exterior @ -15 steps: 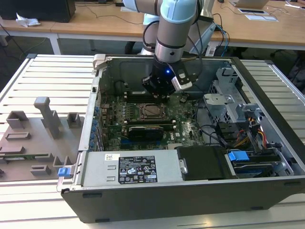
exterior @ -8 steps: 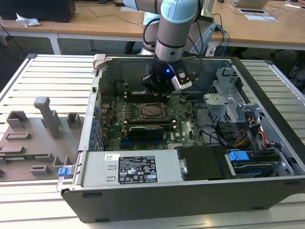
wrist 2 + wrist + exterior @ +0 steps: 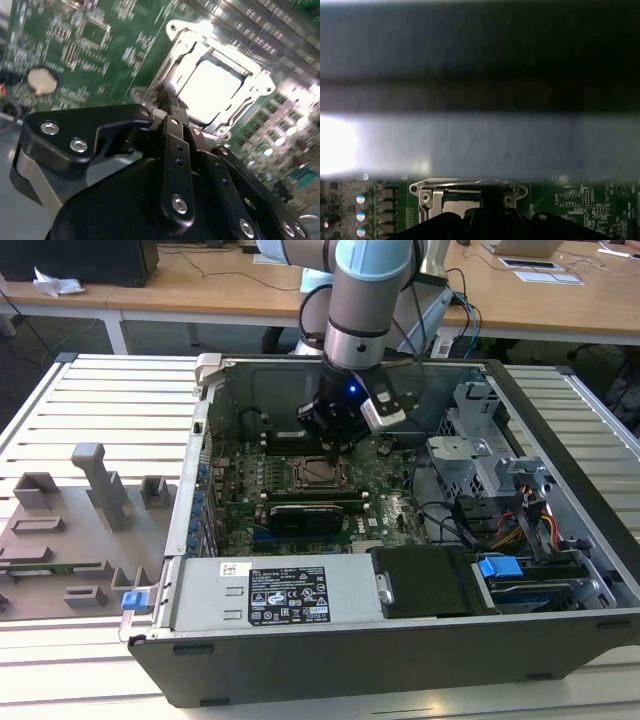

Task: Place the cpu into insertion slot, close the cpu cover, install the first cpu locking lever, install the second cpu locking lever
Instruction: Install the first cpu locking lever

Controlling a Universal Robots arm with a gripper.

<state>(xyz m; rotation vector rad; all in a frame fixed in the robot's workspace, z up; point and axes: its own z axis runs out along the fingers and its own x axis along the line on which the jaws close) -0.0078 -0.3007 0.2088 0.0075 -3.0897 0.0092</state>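
Note:
The cpu [image 3: 211, 86] lies flat in the socket on the green motherboard [image 3: 100, 45], its pale top glaring in the light. Around it the cpu cover [image 3: 182, 50], a silvery frame, lies down over the socket. My gripper [image 3: 171, 102] is black and its fingers are shut with nothing between them. Its tip is at the socket's edge, beside the cover. In the exterior view the gripper [image 3: 335, 447] hangs straight down inside the open computer case, just above the socket [image 3: 322, 473]. The first wrist view has the cover [image 3: 467, 189] just beyond the gripper's dark body.
Case walls [image 3: 210, 420] ring the motherboard. A power supply [image 3: 270, 595] fills the near side; a drive cage [image 3: 480, 455] and cables [image 3: 505, 525] are at the exterior view's right. A grey fixture [image 3: 90, 510] stands on the slatted table. A coin battery [image 3: 42, 80] sits near the socket.

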